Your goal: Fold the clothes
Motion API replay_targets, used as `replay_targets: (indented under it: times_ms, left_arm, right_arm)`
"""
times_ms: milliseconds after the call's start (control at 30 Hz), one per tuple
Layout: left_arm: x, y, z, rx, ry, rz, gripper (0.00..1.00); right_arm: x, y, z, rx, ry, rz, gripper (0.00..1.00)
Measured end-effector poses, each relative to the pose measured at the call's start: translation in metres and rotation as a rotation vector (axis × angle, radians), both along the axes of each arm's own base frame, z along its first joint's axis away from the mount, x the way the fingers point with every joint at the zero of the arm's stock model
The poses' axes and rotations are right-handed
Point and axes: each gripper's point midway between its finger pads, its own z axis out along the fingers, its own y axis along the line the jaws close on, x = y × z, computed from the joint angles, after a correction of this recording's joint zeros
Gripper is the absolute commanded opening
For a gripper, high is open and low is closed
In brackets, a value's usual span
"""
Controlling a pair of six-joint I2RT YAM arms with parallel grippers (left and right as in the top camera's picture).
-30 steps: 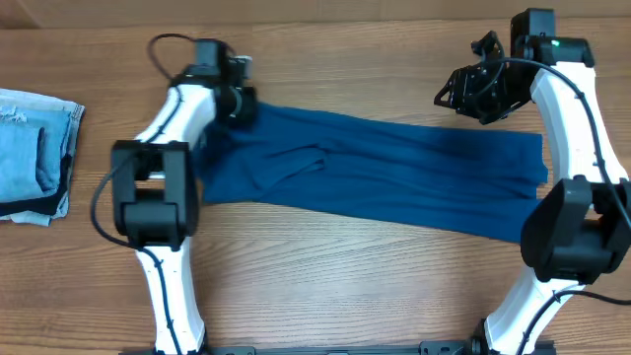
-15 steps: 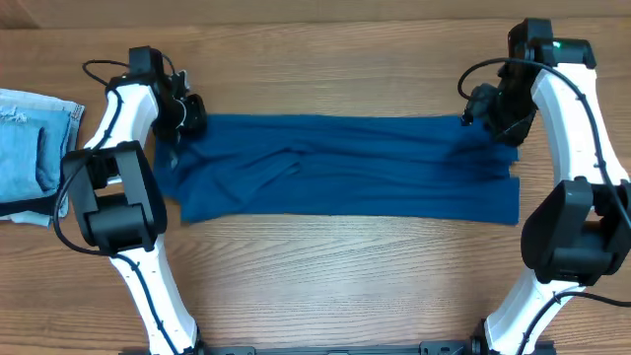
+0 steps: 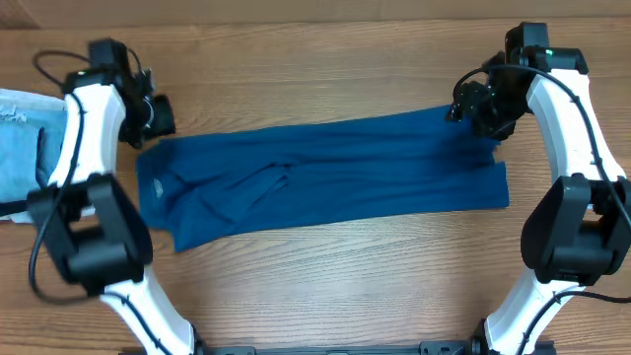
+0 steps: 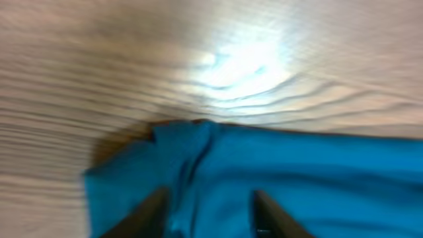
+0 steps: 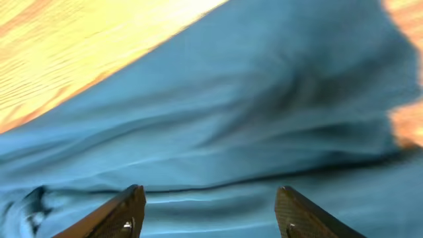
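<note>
Wooden table (image 3: 325, 266) seen straight down from overhead, both wrist views taken close and low, deep teal-blue soft-fabric trousers (image 3: 325, 177) shared by all.

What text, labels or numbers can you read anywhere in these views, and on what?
None readable in any view.
The blue trousers show a small pale mark, not legible; the denim stack shows no legible label; the right arm bears only a green light.
Both wrist views are blurred.

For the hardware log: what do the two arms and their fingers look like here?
The left arm and right arm have white links, bulky black joints and thin black cables looping at the wrists. A green light glows on the right arm. Fingers are dark, flat blades.
</note>
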Motion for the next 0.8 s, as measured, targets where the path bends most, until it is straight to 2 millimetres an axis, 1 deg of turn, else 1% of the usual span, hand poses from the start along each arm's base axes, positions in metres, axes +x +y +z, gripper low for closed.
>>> replay_targets:
  times_ms: [33,67,100,133,167,200,233,267,300,367,400,433,467,500,533,600,633,700,800]
  left_arm:
    - [-0.001,-0.001,0.024,0.013,-0.048,-0.007,0.56]
    - [-0.004,-0.002,0.045,0.023,-0.084,-0.013,0.52]
    - [-0.010,-0.004,0.058,0.026,-0.095,-0.017,0.50]
    - [-0.015,-0.005,0.062,0.025,-0.088,-0.019,0.50]
    - [-0.017,-0.005,0.059,0.022,-0.075,-0.020,0.50]
    - [-0.019,-0.006,0.051,0.018,-0.056,-0.019,0.50]
    - [-0.022,-0.007,0.039,0.010,-0.026,-0.018,0.50]
    - [-0.026,-0.007,0.020,0.000,0.012,-0.010,0.50]
    - [-0.029,-0.007,0.006,-0.007,0.040,-0.003,0.50]
    - [-0.038,-0.006,-0.036,-0.030,0.112,0.040,0.52]
    - [-0.042,-0.005,-0.053,-0.042,0.143,0.055,0.54]
    - [-0.045,-0.003,-0.066,-0.054,0.163,0.072,0.54]
    - [-0.043,-0.002,-0.076,-0.071,0.161,0.089,0.54]
    - [-0.040,-0.001,-0.081,-0.082,0.149,0.096,0.51]
    - [-0.035,0.000,-0.082,-0.090,0.130,0.101,0.45]
    - [-0.023,-0.002,-0.081,-0.112,0.082,0.102,0.27]
    - [-0.017,-0.006,-0.080,-0.141,0.056,0.100,0.21]
    - [-0.012,-0.013,-0.079,-0.168,0.037,0.086,0.20]
    - [-0.014,-0.021,-0.079,-0.210,0.049,0.080,0.26]
  right_arm:
    - [0.002,0.005,0.002,0.027,-0.013,0.017,0.67]
    - [0.002,0.008,0.003,0.044,-0.020,0.028,0.68]
    - [0.003,0.011,0.004,0.062,-0.027,0.039,0.67]
    - [0.003,0.012,0.005,0.069,-0.029,0.044,0.67]
    - [0.003,0.013,0.005,0.074,-0.031,0.048,0.67]
    - [0.003,0.014,0.006,0.080,-0.032,0.051,0.68]
    - [0.003,0.015,0.006,0.086,-0.034,0.054,0.68]
    - [0.003,0.016,0.006,0.089,-0.034,0.056,0.67]
    - [0.003,0.016,0.006,0.091,-0.034,0.058,0.68]
    - [0.002,0.017,0.006,0.094,-0.030,0.059,0.68]
    - [0.001,0.017,0.006,0.095,-0.027,0.060,0.67]
    - [0.001,0.017,0.006,0.095,-0.027,0.061,0.68]
    - [0.001,0.017,0.006,0.095,-0.028,0.061,0.67]
    - [0.001,0.017,0.006,0.095,-0.028,0.061,0.67]
    - [0.001,0.017,0.007,0.095,-0.030,0.062,0.67]
    - [0.001,0.017,0.006,0.095,-0.029,0.061,0.67]
    - [0.001,0.017,0.006,0.095,-0.028,0.062,0.67]
    - [0.001,0.017,0.006,0.095,-0.028,0.062,0.67]
    - [0.001,0.017,0.006,0.096,-0.029,0.062,0.67]
